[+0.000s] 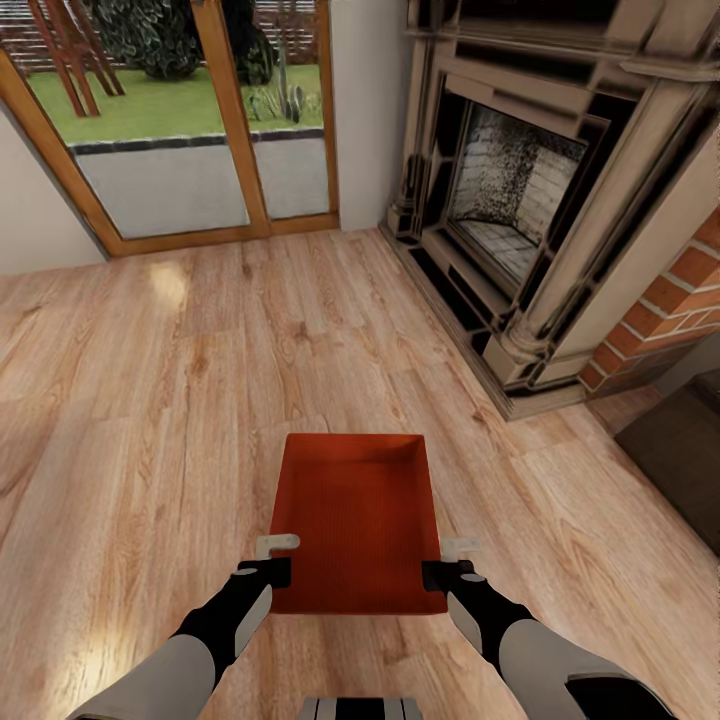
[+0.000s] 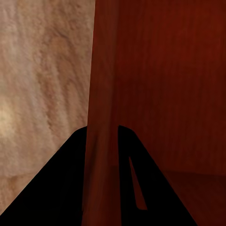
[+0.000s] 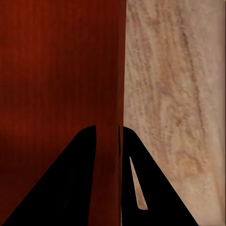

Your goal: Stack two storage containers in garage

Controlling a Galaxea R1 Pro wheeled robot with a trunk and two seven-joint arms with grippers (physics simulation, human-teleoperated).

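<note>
Container (image 1: 358, 520) between pincers, fireplace (image 1: 520, 190) right ahead

Matt orange-red plastic container (image 1: 358, 520) over glossy light wood-plank floor (image 1: 150, 400); brick-and-stone fireplace (image 1: 560, 200).

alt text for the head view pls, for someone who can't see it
Both grippers hold one orange-red storage container by its side walls, left gripper and right gripper, over light wood-plank flooring. Ahead to the right stands a stone-framed fireplace with red brick beside it; wood-framed glass doors at upper left look onto a lawn.
</note>
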